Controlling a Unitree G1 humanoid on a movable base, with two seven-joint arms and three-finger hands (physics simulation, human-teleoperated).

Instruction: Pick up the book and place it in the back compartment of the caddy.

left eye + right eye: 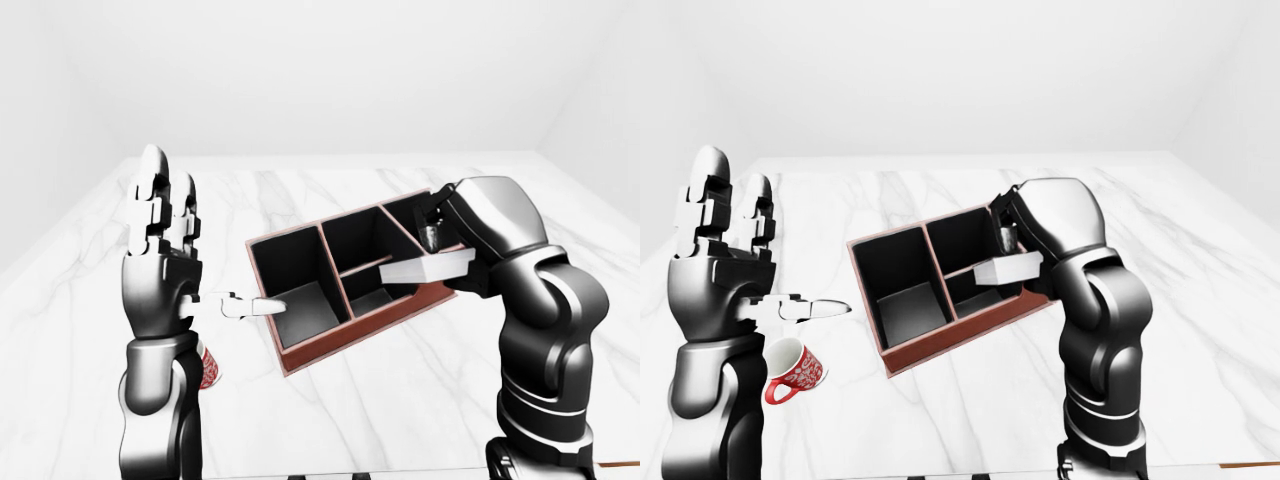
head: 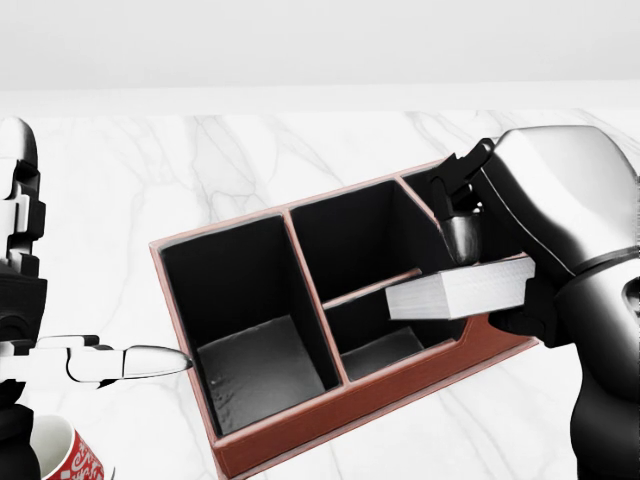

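- Book placement is the step in hand: the book is held flat in the right hand, above the caddy's right-hand part in the head view, over the low divider of the middle section and clear of the surface.
- Nearest the bottom left of the head view, a red patterned mug is seen lying on its side on the surface, well apart from the caddy; it is judged to play no part in this step.
- The left hand is raised with its fingers spread and gripping nothing; one finger is pointed toward the caddy's left wall, just beside it, though contact cannot be told.
- The fingers of the right hand are closed on the book, one dark finger pressed on its top face and the palm wrapped behind it.
- The caddy is seen split into a large left bay, a middle section cut in two by a low divider, and a right bay partly hidden by the right arm.
- For a good placement, the back compartment should be confirmed first, since it cannot be told for certain which bay is meant.
- The book should then be tilted on edge, centred between the walls, lowered, and released only once it is supported.
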